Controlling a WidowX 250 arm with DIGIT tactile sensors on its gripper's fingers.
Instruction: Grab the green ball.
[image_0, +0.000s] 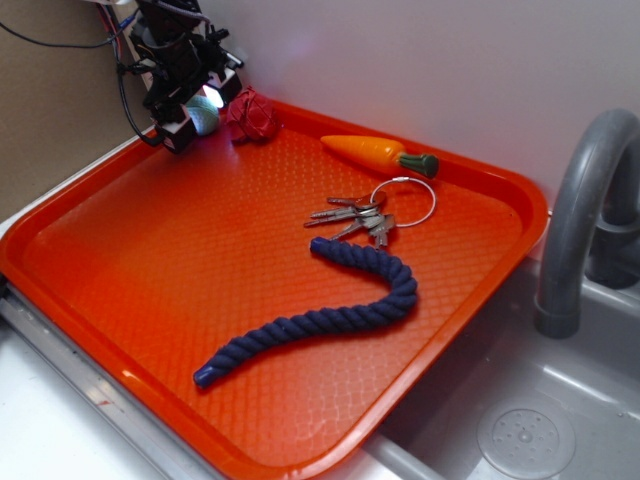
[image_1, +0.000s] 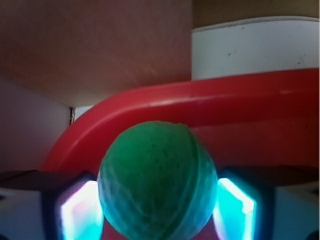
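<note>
The green ball (image_0: 207, 118) sits in the far left corner of the orange tray (image_0: 150, 250). My gripper (image_0: 202, 112) comes down over it from above, one finger on each side. In the wrist view the green ball (image_1: 157, 180) fills the whole gap of the gripper (image_1: 159, 212), and both glowing pads (image_1: 80, 215) stand at its sides. The gripper is still closing on the ball. Its underside is hidden, so I cannot tell whether it still rests on the tray.
A dark red knotted lump (image_0: 252, 115) lies just right of the ball. A toy carrot (image_0: 380, 152), a key ring (image_0: 375, 212) and a blue rope (image_0: 330, 310) lie on the tray. The tray's raised rim (image_1: 200, 107) curves close behind. A grey faucet (image_0: 575, 220) and sink stand to the right.
</note>
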